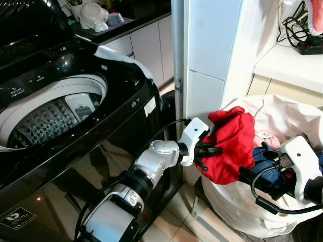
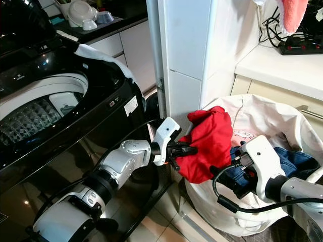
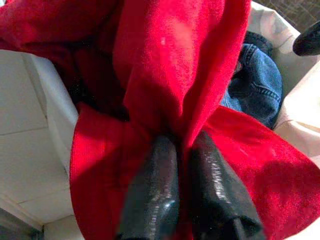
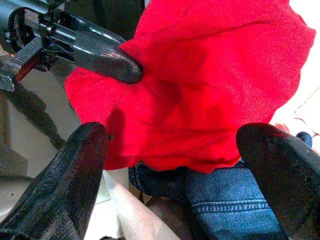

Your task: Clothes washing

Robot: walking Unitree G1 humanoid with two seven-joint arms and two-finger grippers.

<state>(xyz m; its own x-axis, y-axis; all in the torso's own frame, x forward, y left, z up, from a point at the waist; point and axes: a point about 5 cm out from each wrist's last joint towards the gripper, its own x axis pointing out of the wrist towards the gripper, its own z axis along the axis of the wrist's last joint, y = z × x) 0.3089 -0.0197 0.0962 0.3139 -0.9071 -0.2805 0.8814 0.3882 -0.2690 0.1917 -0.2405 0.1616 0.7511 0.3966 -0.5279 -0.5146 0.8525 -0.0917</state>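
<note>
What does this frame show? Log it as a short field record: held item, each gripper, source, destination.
held item: red garment, bunched, lifted above the bag
left gripper: shut on the red garment, beside the washer's front corner
right gripper: open, just beside the garment, over the jeans
source: white laundry bag on the floor, jeans inside
destination: black top-load washing machine, lid up, drum looks empty
stage: garment out of the bag, not yet in the drum

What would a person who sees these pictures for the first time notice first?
The red garment stands out most: the left gripper pinches it above the white laundry bag, which holds blue jeans. The right gripper waits open beside it, and the black washing machine stands open at left.
</note>
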